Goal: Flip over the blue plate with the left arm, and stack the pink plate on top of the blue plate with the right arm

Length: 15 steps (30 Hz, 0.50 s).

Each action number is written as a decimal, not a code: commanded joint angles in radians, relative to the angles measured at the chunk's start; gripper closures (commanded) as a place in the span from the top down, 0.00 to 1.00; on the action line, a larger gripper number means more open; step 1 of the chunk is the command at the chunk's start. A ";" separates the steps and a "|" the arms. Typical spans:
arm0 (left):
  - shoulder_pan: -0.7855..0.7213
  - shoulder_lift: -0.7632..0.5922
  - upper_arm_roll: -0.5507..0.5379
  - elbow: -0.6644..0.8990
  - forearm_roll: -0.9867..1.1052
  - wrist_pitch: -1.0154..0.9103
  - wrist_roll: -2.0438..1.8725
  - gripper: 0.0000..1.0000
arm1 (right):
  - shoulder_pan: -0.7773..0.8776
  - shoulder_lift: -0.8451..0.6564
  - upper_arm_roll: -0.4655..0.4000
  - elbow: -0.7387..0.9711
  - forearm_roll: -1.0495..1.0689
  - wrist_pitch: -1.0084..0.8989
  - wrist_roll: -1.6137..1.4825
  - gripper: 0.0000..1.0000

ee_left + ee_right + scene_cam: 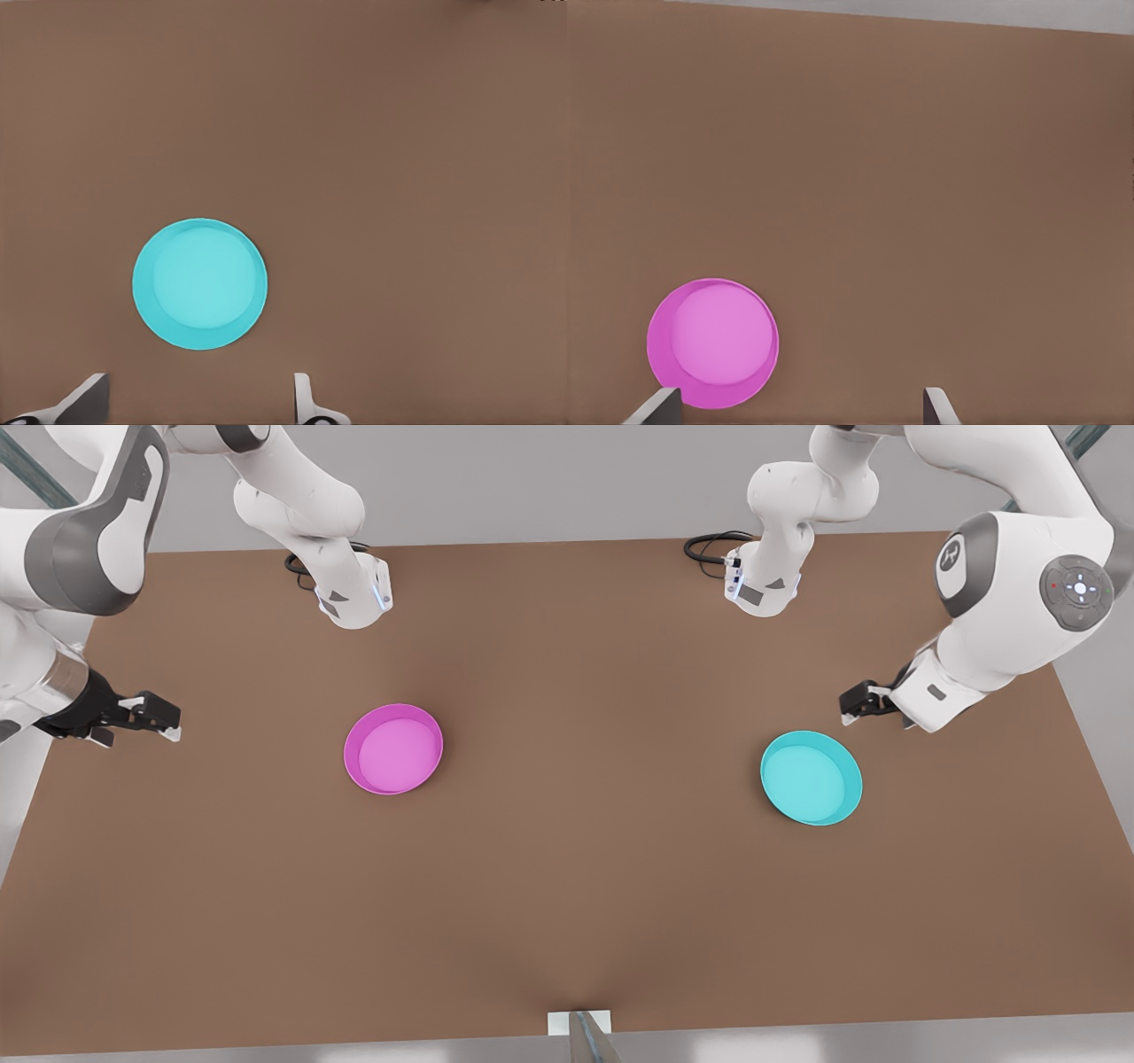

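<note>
Brown tabletop [567,886], matte, plain. Small white bracket [579,1022] at near edge, grey blade-like piece on it.

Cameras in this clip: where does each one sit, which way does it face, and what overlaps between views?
Front view: high above the table, looking steeply down; both arms, the pink plate and the blue plate show.
Left wrist view: on the left arm, facing down at the blue plate; the left pincer has its fingertips apart.
Right wrist view: on the right arm, facing the pink plate; the right pincer is open.
Shared: each wrist view's plate also appears in front.
</note>
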 commanded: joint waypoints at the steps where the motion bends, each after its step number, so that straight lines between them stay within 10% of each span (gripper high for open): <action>1: 0.013 0.002 0.000 0.002 -0.001 0.003 0.001 1.00 | 0.000 0.000 0.000 0.000 0.001 -0.001 -0.001 1.00; 15: 0.340 0.395 -0.080 -0.061 -0.140 0.152 0.172 1.00 | 0.003 0.042 0.001 0.005 0.002 0.001 0.002 1.00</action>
